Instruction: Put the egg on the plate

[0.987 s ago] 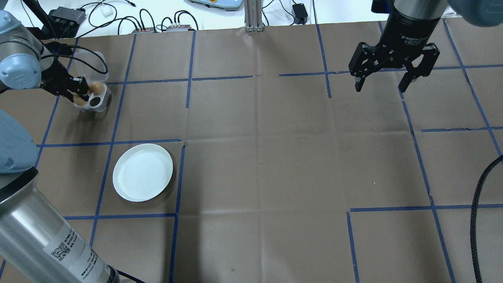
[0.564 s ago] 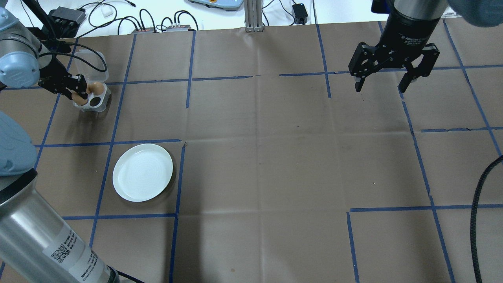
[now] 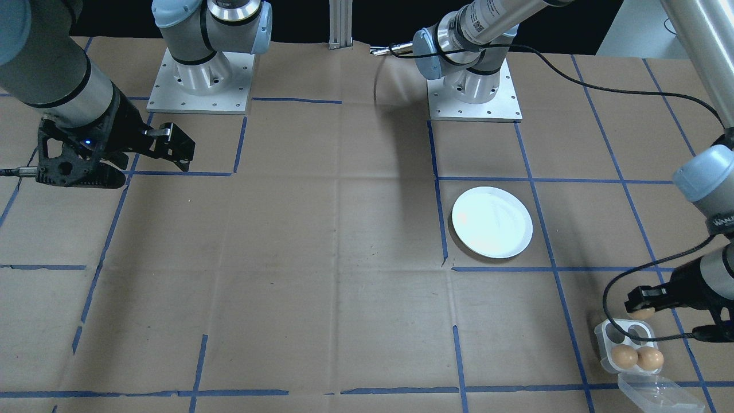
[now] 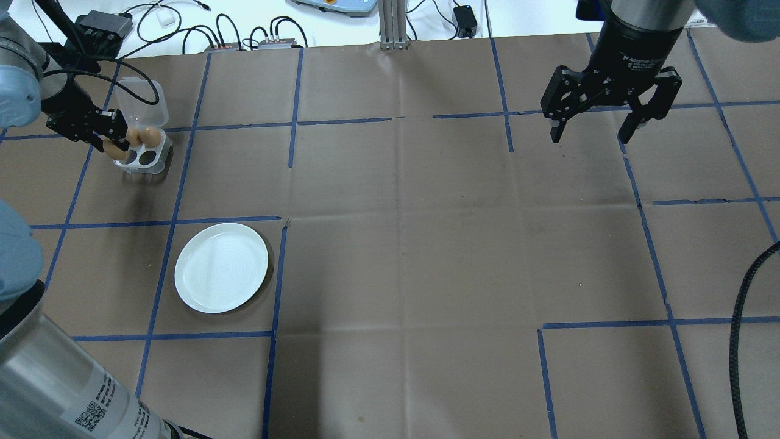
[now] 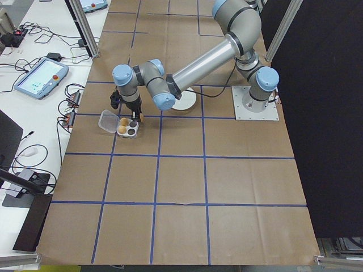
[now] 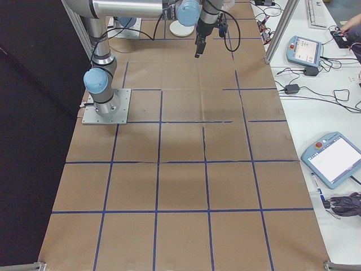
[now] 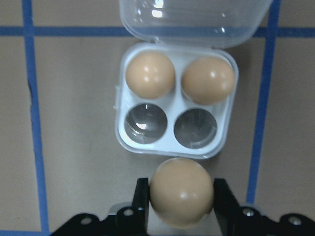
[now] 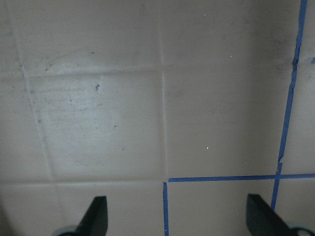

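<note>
Left jaws (image 7: pixel 181 206) clamping egg (image 7: pixel 181 191), just beside egg tray (image 7: pixel 176 98)

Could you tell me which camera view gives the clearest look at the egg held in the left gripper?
The left wrist-mounted view: the egg fills the foreground between the left gripper's fingers. The overhead and front-facing views show it small and partly hidden; exterior left barely shows it, and exterior right not at all.

Egg (image 7: pixel 181 191): being lifted clear of egg tray (image 7: pixel 176 142).
Left gripper (image 4: pixel 109 146): being drawn back from tray.
</note>
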You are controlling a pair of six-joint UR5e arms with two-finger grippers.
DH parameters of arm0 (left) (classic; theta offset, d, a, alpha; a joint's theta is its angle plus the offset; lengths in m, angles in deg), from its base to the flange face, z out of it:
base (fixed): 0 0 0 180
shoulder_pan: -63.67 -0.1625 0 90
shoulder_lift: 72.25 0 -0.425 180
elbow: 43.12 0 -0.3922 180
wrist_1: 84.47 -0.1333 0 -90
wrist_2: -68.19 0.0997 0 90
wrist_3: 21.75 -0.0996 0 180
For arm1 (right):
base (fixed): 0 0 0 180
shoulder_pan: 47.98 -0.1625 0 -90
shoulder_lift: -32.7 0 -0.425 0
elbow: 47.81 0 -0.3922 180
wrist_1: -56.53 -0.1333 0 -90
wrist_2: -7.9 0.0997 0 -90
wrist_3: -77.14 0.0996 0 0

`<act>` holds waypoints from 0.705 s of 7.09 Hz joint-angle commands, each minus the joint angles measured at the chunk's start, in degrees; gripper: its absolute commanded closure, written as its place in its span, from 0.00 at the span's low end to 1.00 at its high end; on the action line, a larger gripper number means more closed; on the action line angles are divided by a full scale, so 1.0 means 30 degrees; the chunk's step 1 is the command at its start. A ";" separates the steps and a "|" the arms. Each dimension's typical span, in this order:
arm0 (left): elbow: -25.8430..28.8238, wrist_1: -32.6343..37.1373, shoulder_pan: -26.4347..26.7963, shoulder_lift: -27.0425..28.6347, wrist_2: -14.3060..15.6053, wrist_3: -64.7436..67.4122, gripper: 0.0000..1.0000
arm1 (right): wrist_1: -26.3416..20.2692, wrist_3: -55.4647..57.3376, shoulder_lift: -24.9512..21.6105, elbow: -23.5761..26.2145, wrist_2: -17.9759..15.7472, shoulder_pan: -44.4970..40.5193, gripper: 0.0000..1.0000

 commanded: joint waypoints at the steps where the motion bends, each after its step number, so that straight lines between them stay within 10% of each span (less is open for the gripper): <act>1: -0.4131 0.0165 0.1106 -0.2760 -0.0097 0.1687 1.00 | -0.0001 0.0001 -0.0009 0.0000 -0.0013 0.0000 0.00; 5: -0.8656 -0.0157 0.2255 -0.4735 -0.1144 0.3186 0.95 | -0.0001 0.0001 -0.0009 0.0000 0.0016 0.0000 0.00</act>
